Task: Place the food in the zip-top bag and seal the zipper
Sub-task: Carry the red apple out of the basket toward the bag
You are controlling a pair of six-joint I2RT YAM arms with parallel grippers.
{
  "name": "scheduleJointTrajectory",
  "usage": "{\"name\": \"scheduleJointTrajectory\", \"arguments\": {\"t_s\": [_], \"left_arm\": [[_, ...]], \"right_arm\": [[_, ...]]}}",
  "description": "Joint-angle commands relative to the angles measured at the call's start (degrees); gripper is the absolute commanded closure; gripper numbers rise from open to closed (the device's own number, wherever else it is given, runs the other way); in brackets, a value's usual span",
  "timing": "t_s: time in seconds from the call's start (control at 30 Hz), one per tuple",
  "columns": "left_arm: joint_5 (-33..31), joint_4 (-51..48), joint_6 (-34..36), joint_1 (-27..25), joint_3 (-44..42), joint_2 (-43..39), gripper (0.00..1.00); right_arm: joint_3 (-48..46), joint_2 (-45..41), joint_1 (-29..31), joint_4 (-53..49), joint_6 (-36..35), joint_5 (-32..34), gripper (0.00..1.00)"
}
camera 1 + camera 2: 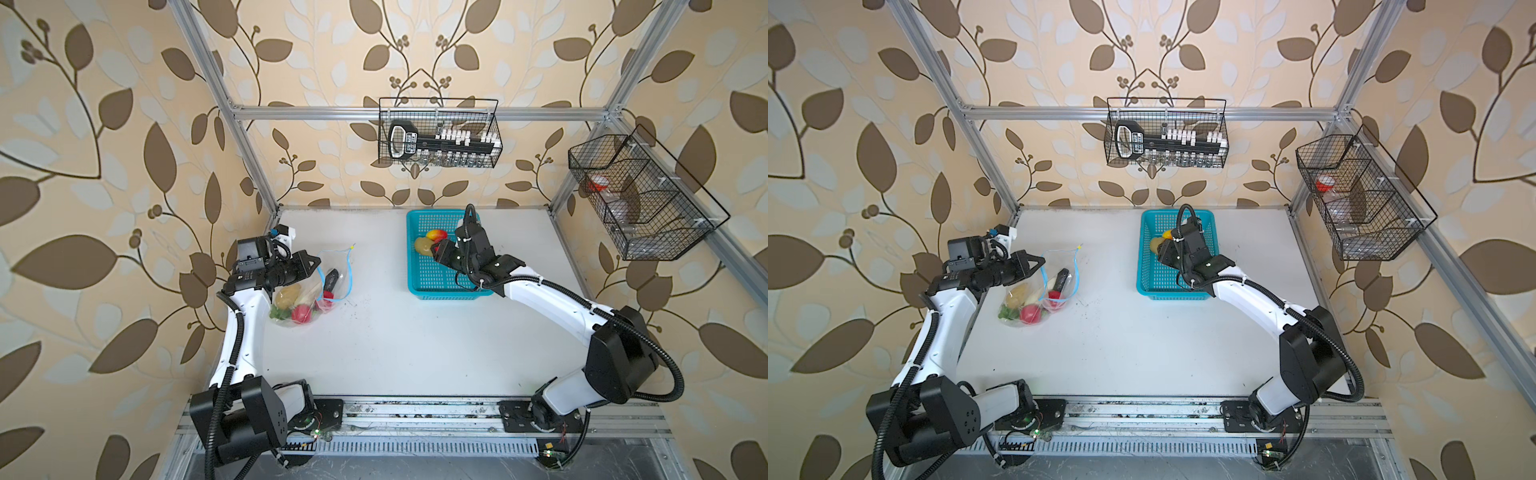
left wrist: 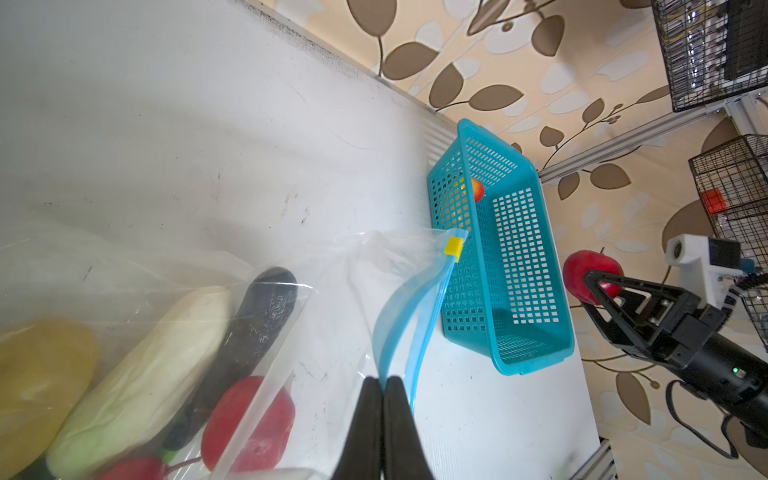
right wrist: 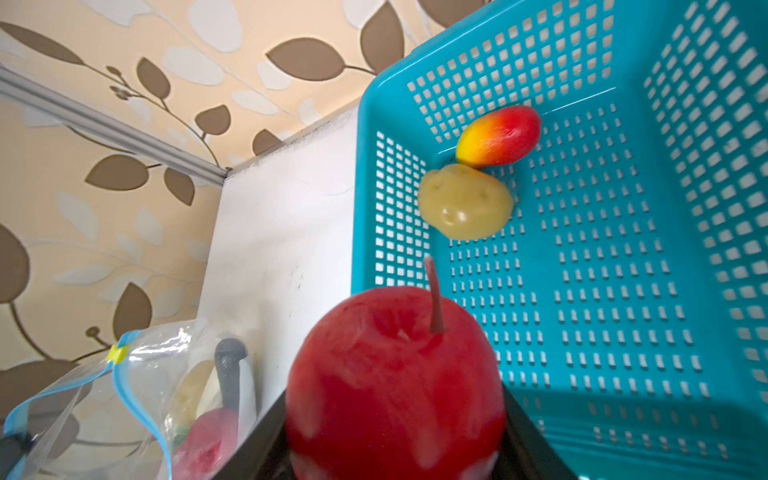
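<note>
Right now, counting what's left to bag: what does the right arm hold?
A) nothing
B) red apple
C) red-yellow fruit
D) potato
B: the red apple sits clamped between the right jaws, while the potato and the red-yellow fruit lie in the basket.

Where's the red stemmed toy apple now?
Red toy apple held in the right gripper over the turquoise perforated plastic basket, back right in both top views.
</note>
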Motion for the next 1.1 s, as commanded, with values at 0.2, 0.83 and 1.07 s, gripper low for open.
{"name": "scheduleJointTrajectory", "arguments": {"t_s": [0.2,0.83,1.07], "left_arm": [[1.3,0.8,1.4,0.8,0.0,-1.1,1.0],[1.2,1.0,1.1,0.9,-0.1,-1.0,1.0],[1.5,0.6,0.7,1.0,0.2,-0.7,1.0]], "right_arm": [[-0.6,-1.7,5.6,4.3,2.0,-1.6,0.58],[2.4,1.6,11.9,10.0,-0.1,-5.8,0.58],[6.2,4.5,14.7,9.4,-1.4,-5.7,0.58]]}}
